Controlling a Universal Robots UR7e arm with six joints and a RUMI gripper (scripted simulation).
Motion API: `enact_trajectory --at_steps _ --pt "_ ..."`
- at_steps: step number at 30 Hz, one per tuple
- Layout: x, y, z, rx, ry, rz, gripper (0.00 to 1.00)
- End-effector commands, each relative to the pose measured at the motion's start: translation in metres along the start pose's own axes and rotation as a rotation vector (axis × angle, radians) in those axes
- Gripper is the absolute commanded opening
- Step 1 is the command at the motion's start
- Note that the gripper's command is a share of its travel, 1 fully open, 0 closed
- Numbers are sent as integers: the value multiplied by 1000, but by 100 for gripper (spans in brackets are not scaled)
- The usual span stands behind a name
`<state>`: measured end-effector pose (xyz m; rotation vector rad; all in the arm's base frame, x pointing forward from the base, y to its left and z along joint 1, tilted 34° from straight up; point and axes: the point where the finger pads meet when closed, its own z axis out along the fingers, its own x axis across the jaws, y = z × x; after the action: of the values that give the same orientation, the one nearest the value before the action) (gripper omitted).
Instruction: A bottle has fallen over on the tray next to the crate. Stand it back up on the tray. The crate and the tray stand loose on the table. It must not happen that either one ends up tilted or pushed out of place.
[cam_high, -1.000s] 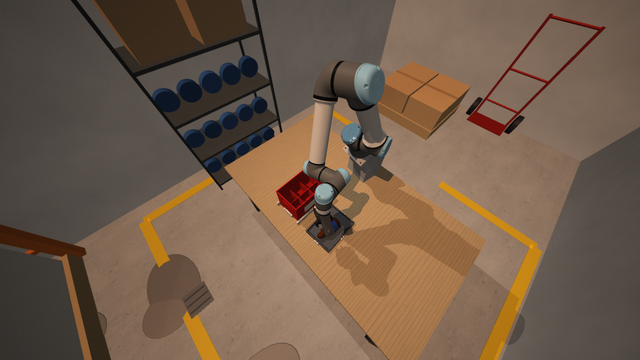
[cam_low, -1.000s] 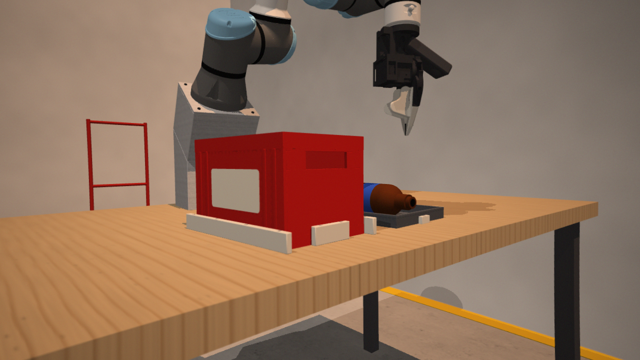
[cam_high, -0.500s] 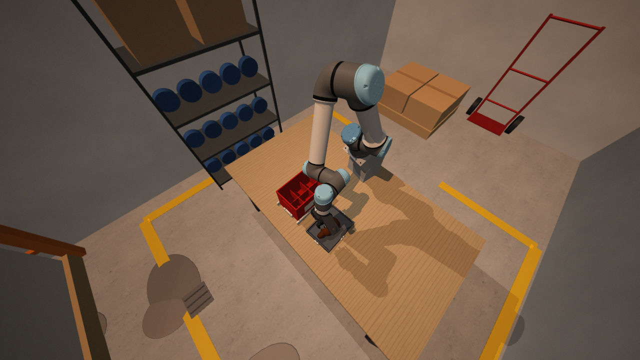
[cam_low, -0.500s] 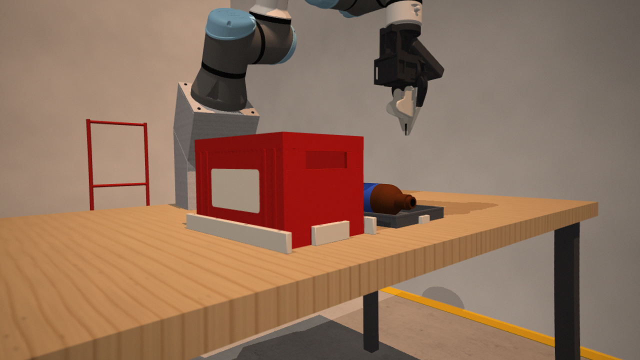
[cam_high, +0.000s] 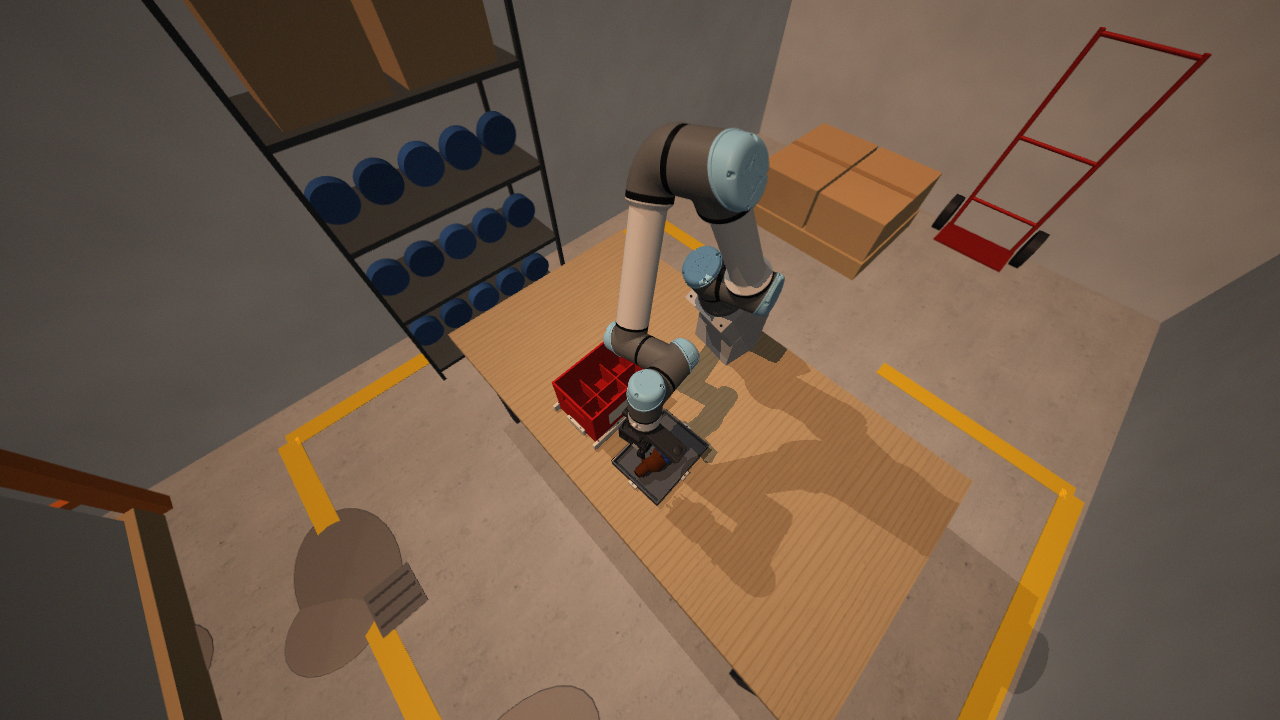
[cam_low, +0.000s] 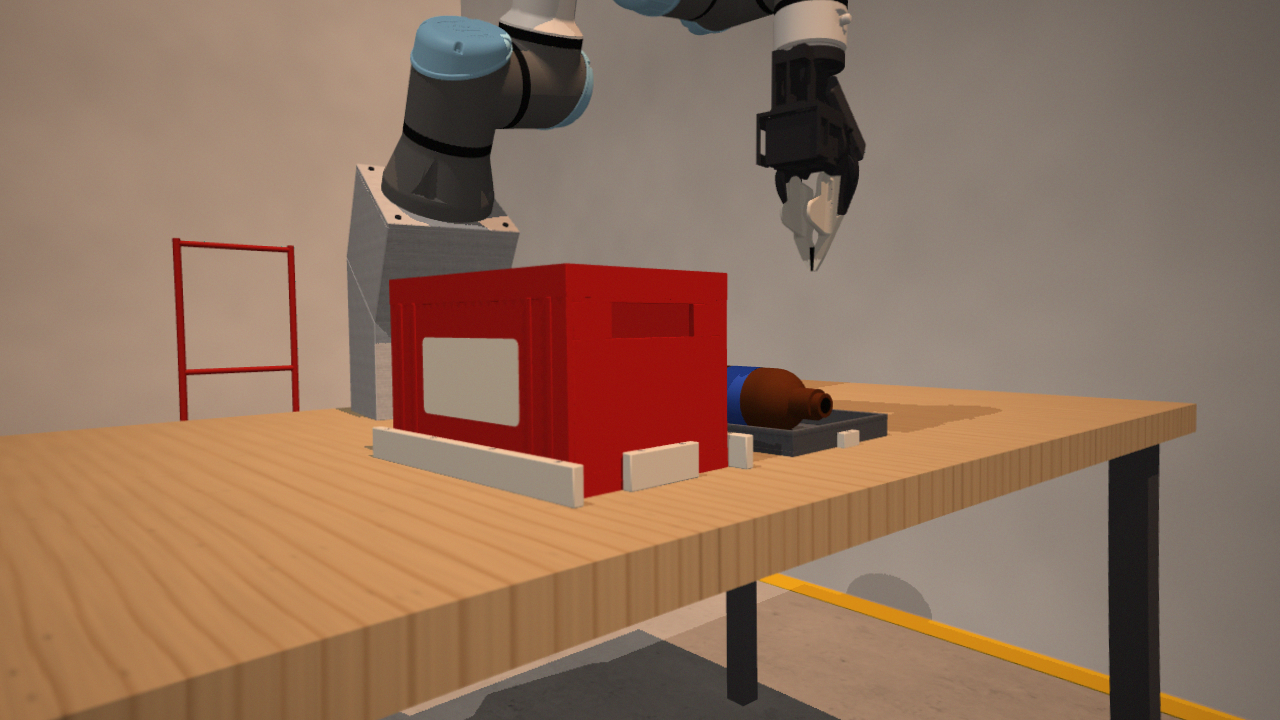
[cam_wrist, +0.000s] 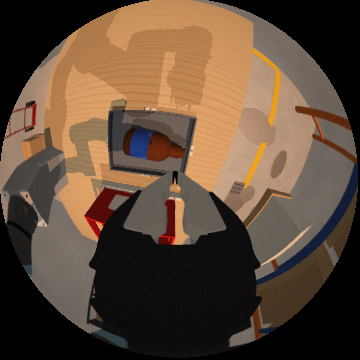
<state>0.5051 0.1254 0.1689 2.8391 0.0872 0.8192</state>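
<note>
The clenched black-and-grey pincer (cam_high: 640, 454) (cam_low: 812, 268) (cam_wrist: 175, 171) hovers above the fallen brown bottle with blue label (cam_high: 650, 464) (cam_low: 775, 397) (cam_wrist: 155, 145), perhaps aligning for a grasp.

Relative to the crate (cam_high: 572, 404) (cam_low: 646, 385) (cam_wrist: 102, 206), open air lies above its rim and over the neighbouring tray (cam_high: 660, 497) (cam_low: 792, 440) (cam_wrist: 111, 145). The crate wall blocks a low sideways pass from its side; the tray's low rim, lying bottle (cam_high: 650, 462) (cam_low: 774, 396) (cam_wrist: 159, 146) and white blocks (cam_high: 572, 422) (cam_low: 660, 465) (cam_wrist: 191, 149) obstruct passage along the tabletop (cam_high: 805, 573) (cam_low: 268, 555) (cam_wrist: 225, 75).
</note>
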Motion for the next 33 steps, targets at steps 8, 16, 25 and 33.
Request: enact_trajectory --at_steps 8,16,25,33 --pt "0 2 0 7 3 -296 0" --pt "-1 3 0 7 3 -458 0" --pt "-2 5 0 6 4 -674 0" --pt "-2 7 0 6 4 -818 0"
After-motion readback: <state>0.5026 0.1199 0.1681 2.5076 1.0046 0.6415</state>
